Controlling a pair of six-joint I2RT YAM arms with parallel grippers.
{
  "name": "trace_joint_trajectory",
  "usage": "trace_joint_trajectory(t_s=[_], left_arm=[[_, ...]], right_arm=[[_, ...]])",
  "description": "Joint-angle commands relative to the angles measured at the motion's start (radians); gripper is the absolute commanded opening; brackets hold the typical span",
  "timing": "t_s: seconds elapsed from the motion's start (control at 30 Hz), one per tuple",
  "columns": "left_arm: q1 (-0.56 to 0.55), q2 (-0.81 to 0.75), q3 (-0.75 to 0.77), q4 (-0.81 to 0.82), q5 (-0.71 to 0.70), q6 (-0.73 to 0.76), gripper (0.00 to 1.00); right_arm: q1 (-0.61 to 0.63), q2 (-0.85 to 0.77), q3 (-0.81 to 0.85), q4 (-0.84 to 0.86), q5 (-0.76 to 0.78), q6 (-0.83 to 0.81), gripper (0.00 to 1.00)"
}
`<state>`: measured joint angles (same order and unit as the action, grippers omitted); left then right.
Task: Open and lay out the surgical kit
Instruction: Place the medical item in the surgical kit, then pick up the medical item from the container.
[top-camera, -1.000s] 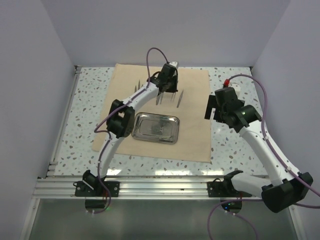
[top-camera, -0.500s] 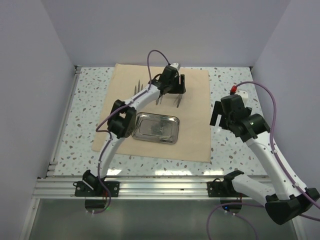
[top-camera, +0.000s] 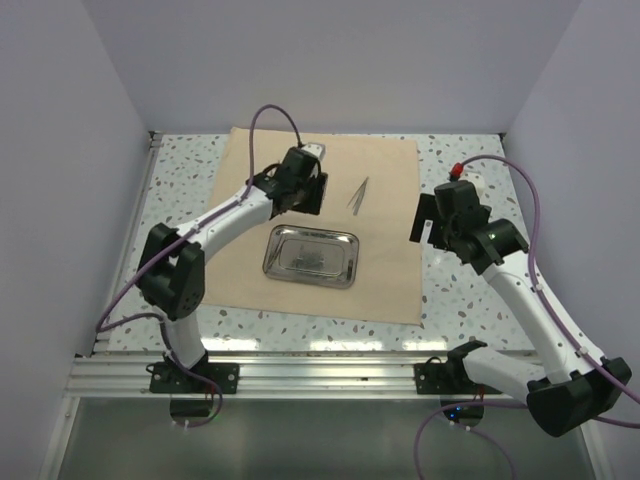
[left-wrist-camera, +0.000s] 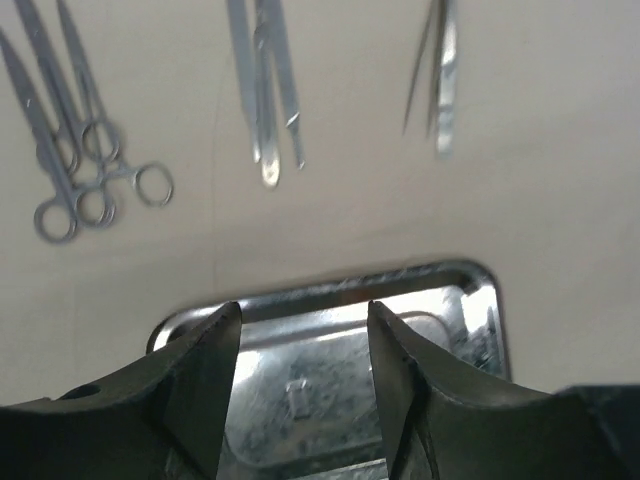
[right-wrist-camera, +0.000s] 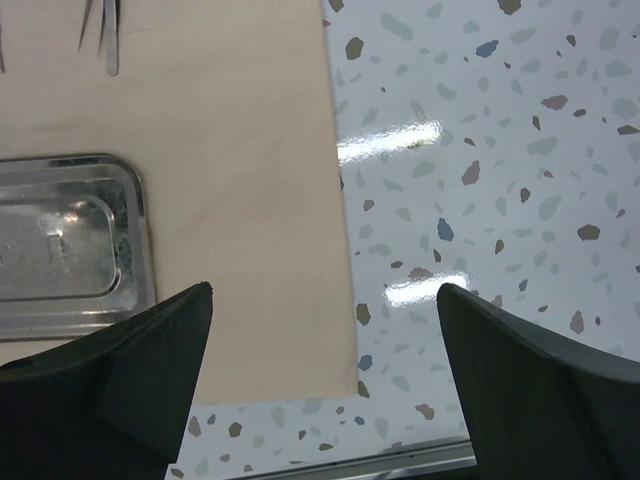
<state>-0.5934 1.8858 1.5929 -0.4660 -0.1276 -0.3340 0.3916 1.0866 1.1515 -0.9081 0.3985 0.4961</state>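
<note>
The tan cloth wrap (top-camera: 390, 270) lies spread flat on the table. On it stands the shiny steel tray (top-camera: 311, 256), whose rim (left-wrist-camera: 400, 275) shows just past my left fingers. Above the tray lie scissors (left-wrist-camera: 70, 150), straight instruments (left-wrist-camera: 268, 100) and tweezers (left-wrist-camera: 437, 80), side by side on the cloth. My left gripper (top-camera: 300, 195) hovers over the tray's far edge, open (left-wrist-camera: 303, 315), nothing between its fingers. My right gripper (top-camera: 428, 218) hangs over the cloth's right edge (right-wrist-camera: 330, 200), wide open (right-wrist-camera: 325, 290) and holding nothing.
Speckled terrazzo table (right-wrist-camera: 500, 150) lies bare to the right of the cloth. An aluminium rail (top-camera: 320, 375) runs along the near edge. Pale walls close in the left, back and right. The tweezers (top-camera: 358, 194) lie right of the left gripper.
My left gripper went from shut to open and drew back left from the tweezers toward the tray; its elbow swung far left. The right arm shifted slightly.
</note>
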Motion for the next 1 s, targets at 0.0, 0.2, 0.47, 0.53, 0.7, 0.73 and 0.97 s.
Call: trace_joint_trajectory(t_s=[0.0, 0.2, 0.47, 0.53, 0.7, 0.73, 0.97], left_arm=[[0.007, -0.098, -0.216, -0.074, -0.102, 0.052, 0.57], [0.006, -0.22, -0.438, -0.063, -0.119, 0.009, 0.55], [0.007, -0.203, -0.525, -0.03, -0.135, -0.008, 0.53], [0.007, -0.192, -0.537, -0.013, -0.126, -0.016, 0.53], [0.007, -0.166, -0.557, 0.02, -0.106, -0.027, 0.5], [0.009, -0.162, -0.56, 0.021, -0.106, -0.028, 0.47], [0.012, -0.114, -0.57, 0.033, -0.086, -0.042, 0.26]], right_arm=[[-0.002, -0.005, 0.014, 0.048, -0.016, -0.019, 0.98], [-0.002, -0.001, 0.005, 0.06, -0.033, -0.019, 0.99], [-0.002, 0.015, 0.023, 0.064, -0.041, -0.025, 0.98], [-0.002, 0.013, 0.025, 0.063, -0.038, -0.03, 0.98], [-0.002, 0.009, 0.022, 0.055, -0.036, -0.034, 0.98], [0.0, 0.007, 0.019, 0.057, -0.036, -0.034, 0.98], [0.0, 0.009, 0.022, 0.055, -0.032, -0.039, 0.99]])
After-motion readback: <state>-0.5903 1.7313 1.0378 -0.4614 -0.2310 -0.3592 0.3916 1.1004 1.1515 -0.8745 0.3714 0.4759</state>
